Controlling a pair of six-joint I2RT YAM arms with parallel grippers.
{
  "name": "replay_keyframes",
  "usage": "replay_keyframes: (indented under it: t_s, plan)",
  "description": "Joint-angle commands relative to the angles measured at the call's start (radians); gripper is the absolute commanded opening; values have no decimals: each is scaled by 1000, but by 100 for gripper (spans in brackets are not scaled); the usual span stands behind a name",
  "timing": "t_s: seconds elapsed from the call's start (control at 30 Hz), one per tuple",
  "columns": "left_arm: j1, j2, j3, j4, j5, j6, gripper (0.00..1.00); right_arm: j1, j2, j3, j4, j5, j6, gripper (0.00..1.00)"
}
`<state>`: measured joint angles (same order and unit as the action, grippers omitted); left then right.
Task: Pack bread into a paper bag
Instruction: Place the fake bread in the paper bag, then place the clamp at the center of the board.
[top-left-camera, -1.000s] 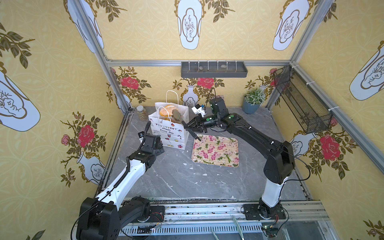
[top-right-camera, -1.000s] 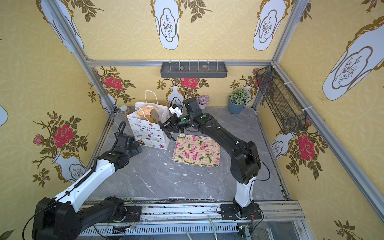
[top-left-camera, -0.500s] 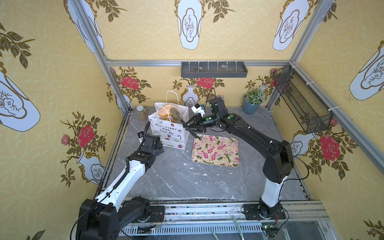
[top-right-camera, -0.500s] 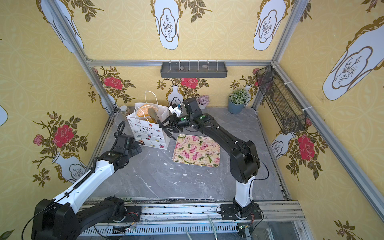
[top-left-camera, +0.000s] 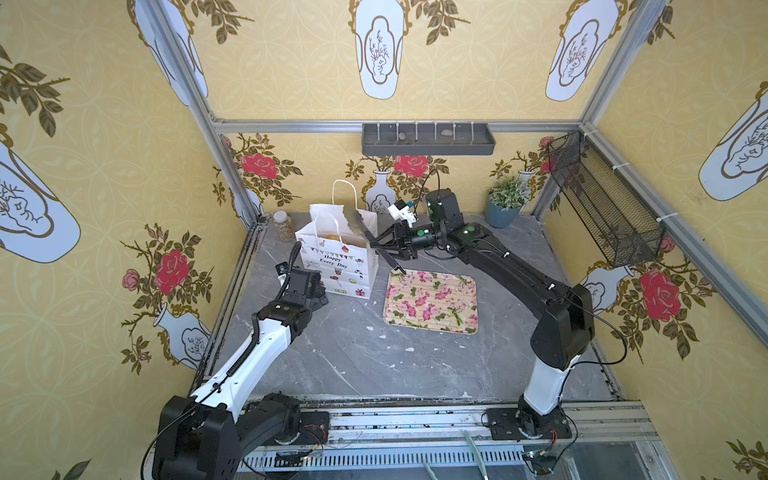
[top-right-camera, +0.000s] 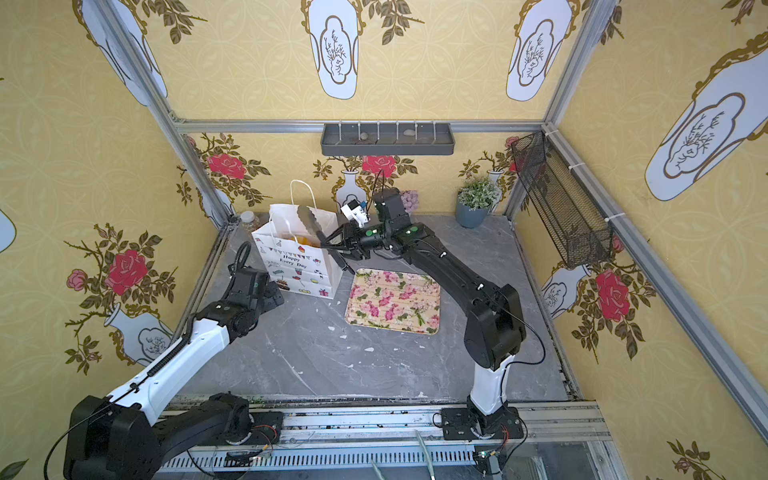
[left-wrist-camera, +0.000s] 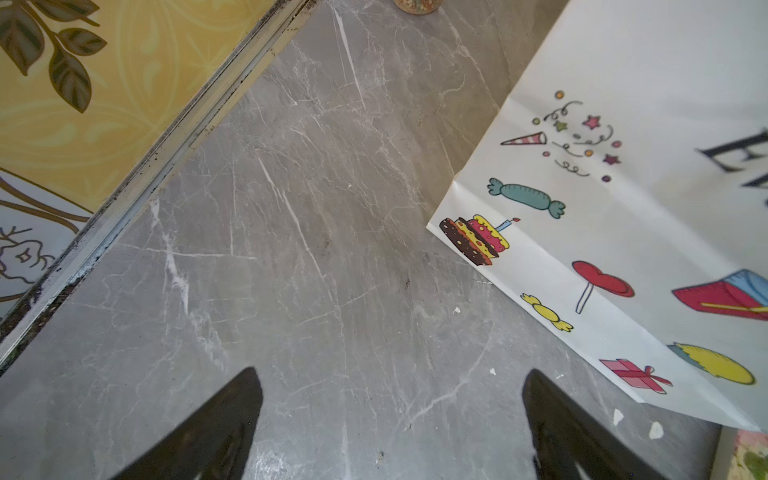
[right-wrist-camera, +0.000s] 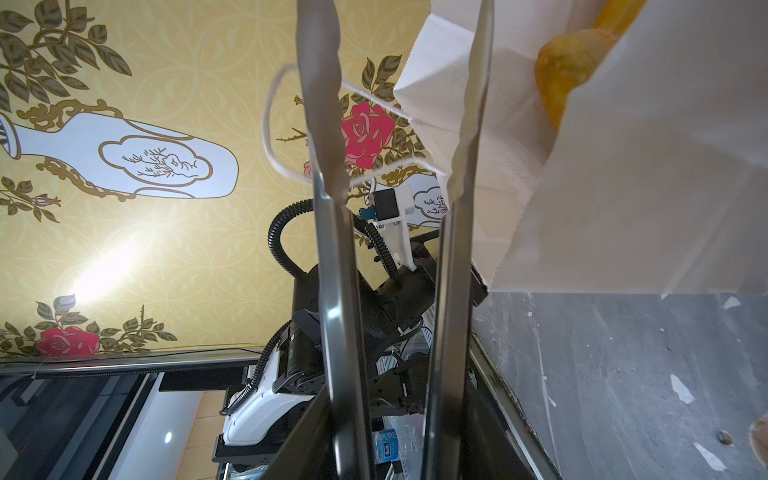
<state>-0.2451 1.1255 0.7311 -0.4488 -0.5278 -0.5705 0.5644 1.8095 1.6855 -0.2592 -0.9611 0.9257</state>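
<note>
Zero load in my tongs (right-wrist-camera: 328, 232) now: r. gripper (top-left-camera: 386, 255) slackens, keeps only the tongs, tips spread over the paper bag (top-left-camera: 345, 270), bread (right-wrist-camera: 569, 62) just dropped inside. Meanwhile l. gripper (left-wrist-camera: 390, 372) gapes empty beside it. Floral tray (top-left-camera: 432, 303) bare, so prob. done.

text | paper bag (top-left-camera: 332, 268): "Happy Every Day" | bottle (right-wrist-camera: 385, 445) label: "PURE"

2 top views look down from the front; wrist views share the paper bag (left-wrist-camera: 602, 104).
</note>
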Motion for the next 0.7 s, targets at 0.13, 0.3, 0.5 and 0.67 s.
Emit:
replay_keyframes:
  t_s: [0.13, 0.3, 0.5, 0.67]
  plan:
    - [0, -3, -6, 0, -14, -8, 99, -73, -125, -105, 3, 3, -23, 44]
    - [1, 6, -5, 5, -7, -8, 99, -145, -248, -210, -71, 19, -57, 44]
    - [1, 25, 7, 12, 0, -8, 99, -278, -400, -353, -217, 45, -144, 43]
    - [1, 36, 15, 16, 8, -6, 99, -388, -482, -457, -358, 65, -248, 42]
